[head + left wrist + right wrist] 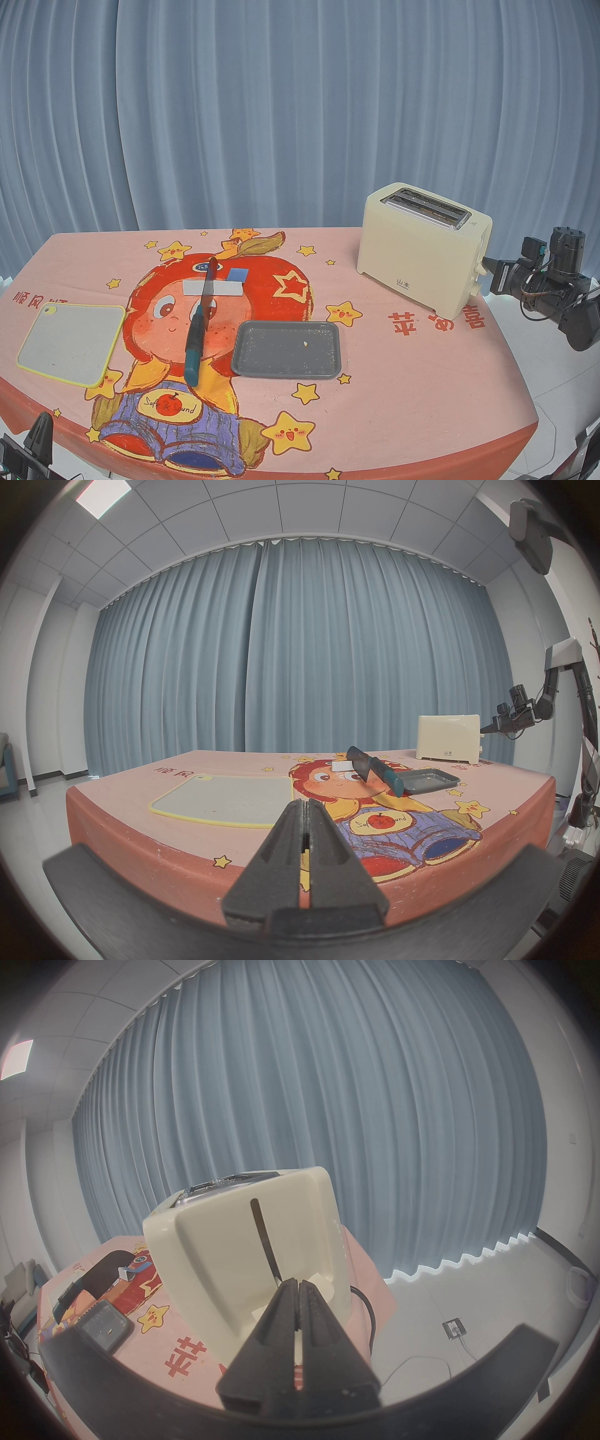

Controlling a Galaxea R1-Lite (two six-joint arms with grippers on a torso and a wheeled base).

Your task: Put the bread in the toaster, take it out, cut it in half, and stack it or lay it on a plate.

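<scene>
One toaster (422,250), one cutting board (72,342), one knife (199,325), one grey tray (269,356), one white block (228,288), one small blue piece (238,274), two grippers. All the things are on one table (406,375) with a cartoon cloth.

Right gripper (298,1286): fingers pressed together with only a thin slit between them, nothing held. The tips are at the toaster's right end, right at the lever knob (321,1285), which is at the low end of its slot. Touching or just short of it, cannot tell.

Left gripper (306,808): fingers closed on each other and empty. It is off the table's near-left corner, apart from everything and aimed across the cutting board.

The toaster stands near the table's far-right edge, slots up. The slots are dark, and I cannot tell whether bread is in them.

The tray is mid-table toward the near edge and holds one pale crumb (304,344) plus a faint dusting.

The cutting board lies flat by the near-left edge with nothing on it.

The knife lies between the board and the tray. Its blade is propped across the white block and its teal handle points toward the near edge, just beside the tray's left side. The blue piece lies just behind the block.
</scene>
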